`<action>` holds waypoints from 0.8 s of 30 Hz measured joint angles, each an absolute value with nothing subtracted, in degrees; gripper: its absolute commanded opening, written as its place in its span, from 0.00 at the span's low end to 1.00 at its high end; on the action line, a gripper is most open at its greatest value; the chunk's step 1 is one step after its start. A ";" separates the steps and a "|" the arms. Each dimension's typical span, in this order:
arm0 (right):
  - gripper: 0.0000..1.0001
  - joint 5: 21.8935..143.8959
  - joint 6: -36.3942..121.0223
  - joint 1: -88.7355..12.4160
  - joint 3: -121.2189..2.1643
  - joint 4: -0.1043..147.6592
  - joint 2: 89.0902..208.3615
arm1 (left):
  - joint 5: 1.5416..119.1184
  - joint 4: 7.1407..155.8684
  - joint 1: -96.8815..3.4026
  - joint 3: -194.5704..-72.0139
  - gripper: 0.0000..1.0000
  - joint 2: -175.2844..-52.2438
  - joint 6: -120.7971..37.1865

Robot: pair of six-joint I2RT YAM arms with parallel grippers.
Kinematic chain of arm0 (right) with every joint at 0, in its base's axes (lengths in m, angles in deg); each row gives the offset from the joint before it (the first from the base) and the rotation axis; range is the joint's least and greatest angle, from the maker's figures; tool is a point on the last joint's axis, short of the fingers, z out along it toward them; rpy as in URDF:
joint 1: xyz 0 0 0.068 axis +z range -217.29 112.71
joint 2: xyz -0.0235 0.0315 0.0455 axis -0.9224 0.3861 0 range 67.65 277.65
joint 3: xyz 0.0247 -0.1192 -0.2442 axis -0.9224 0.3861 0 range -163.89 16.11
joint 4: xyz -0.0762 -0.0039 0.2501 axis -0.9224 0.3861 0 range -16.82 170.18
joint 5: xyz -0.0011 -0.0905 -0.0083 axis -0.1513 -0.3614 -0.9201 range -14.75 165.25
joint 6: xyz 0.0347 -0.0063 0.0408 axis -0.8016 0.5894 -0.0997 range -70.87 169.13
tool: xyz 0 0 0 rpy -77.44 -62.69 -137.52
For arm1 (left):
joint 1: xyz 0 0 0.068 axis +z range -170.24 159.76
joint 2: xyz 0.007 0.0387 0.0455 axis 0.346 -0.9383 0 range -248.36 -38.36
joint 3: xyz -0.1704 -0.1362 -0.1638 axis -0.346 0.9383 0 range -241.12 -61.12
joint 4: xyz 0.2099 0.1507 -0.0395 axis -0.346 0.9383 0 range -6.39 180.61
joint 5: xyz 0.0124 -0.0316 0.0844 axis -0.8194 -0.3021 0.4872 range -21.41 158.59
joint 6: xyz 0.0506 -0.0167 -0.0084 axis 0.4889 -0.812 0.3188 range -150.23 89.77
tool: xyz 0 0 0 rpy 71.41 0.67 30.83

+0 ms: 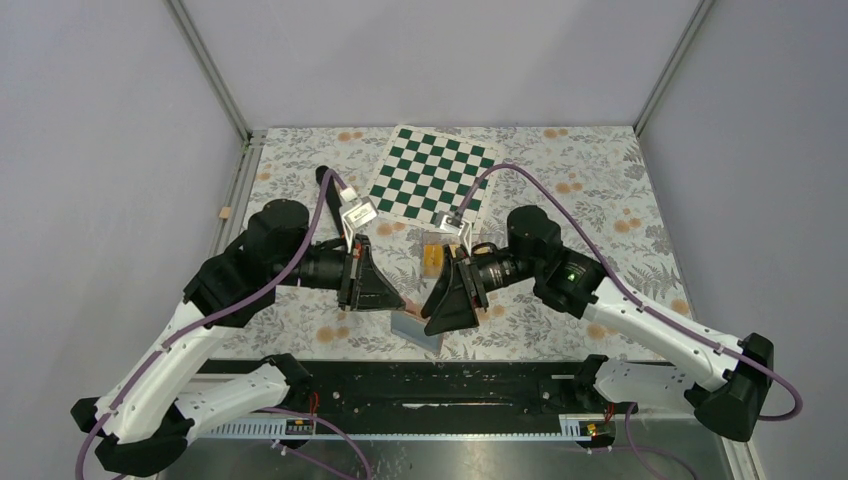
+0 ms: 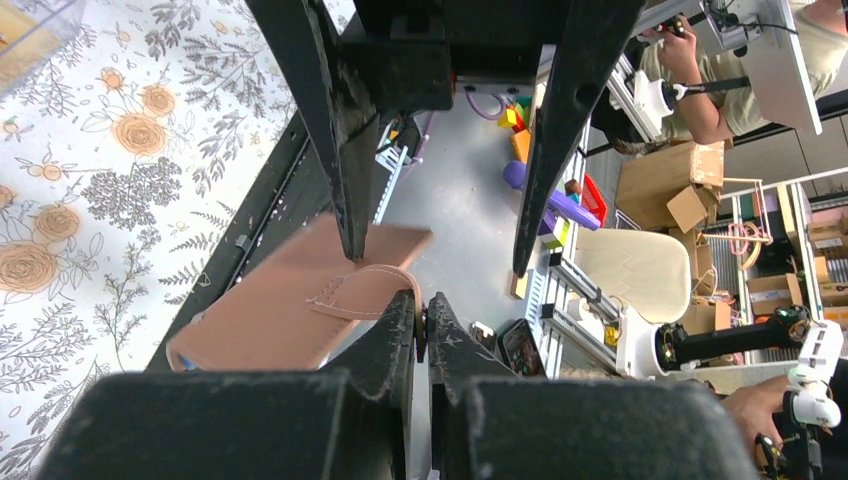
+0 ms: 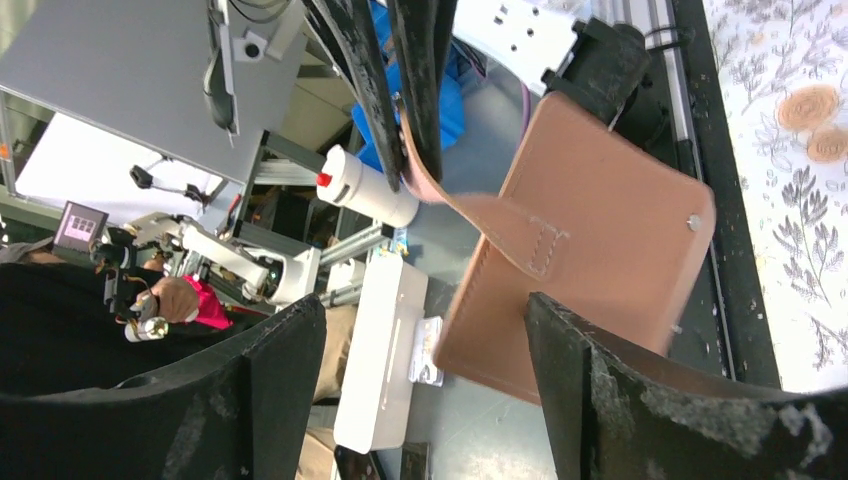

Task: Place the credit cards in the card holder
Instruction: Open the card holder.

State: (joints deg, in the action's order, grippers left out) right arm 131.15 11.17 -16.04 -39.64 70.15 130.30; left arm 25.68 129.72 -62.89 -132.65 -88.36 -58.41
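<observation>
The tan-brown card holder (image 1: 420, 328) hangs tilted above the table's front edge, between the two arms. My left gripper (image 2: 424, 320) is shut on its snap tab strap (image 2: 365, 290); the holder's body (image 2: 270, 315) extends toward the right gripper. My right gripper (image 3: 425, 320) is open, its fingers (image 3: 575, 370) on either side of the card holder's (image 3: 600, 240) lower corner. The left gripper's pinch on the strap (image 3: 440, 195) shows at the top of the right wrist view. The yellow-orange credit cards (image 1: 433, 258) lie on the table just behind the grippers.
A green-white chessboard (image 1: 432, 176) lies at the back of the floral table. A clear plastic box corner (image 2: 25, 30) shows at the top left of the left wrist view. The black front rail (image 1: 440, 385) runs below the card holder.
</observation>
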 measured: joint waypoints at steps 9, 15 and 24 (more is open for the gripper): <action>0.85 121.84 19.26 -12.76 -40.32 82.77 129.64 | 27.29 125.98 -62.13 -132.65 0.00 -90.24 -61.32; 0.81 114.21 22.96 -12.46 -41.45 87.95 127.43 | 27.18 122.83 -62.06 -131.51 0.00 -91.37 -63.66; 0.35 108.14 25.08 -11.34 -44.93 91.55 130.06 | 27.03 119.84 -61.95 -129.96 0.00 -91.98 -65.62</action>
